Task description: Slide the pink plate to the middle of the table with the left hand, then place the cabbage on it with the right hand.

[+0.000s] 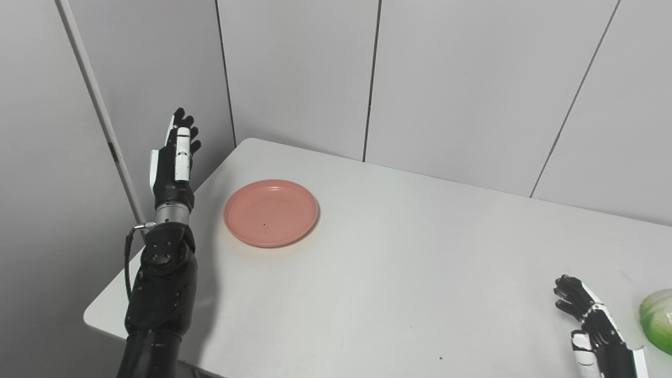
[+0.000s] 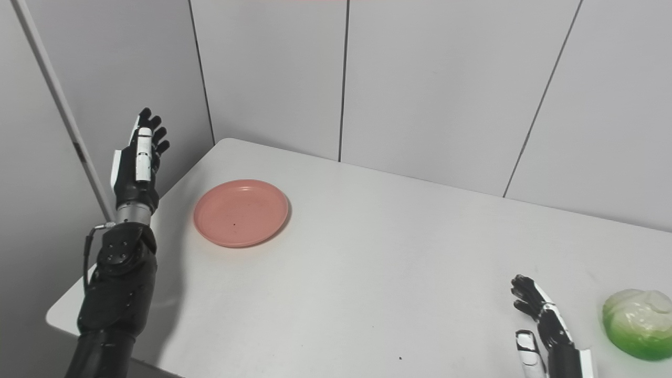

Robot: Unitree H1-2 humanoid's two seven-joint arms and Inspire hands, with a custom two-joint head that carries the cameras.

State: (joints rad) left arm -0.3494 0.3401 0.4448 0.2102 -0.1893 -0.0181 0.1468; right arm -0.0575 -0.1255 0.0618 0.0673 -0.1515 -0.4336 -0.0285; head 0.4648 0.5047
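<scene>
The pink plate lies flat and empty on the white table, toward its far left corner. My left hand is raised upright just outside the table's left edge, left of the plate and apart from it, fingers extended and holding nothing. The green and white cabbage rests at the table's near right. My right hand hovers low to the left of the cabbage, a short gap between them, fingers spread and empty.
Grey wall panels stand close behind the table and along its left side. The table's rounded left corner lies to the left of my left forearm. A wide bare stretch of tabletop separates the plate from the cabbage.
</scene>
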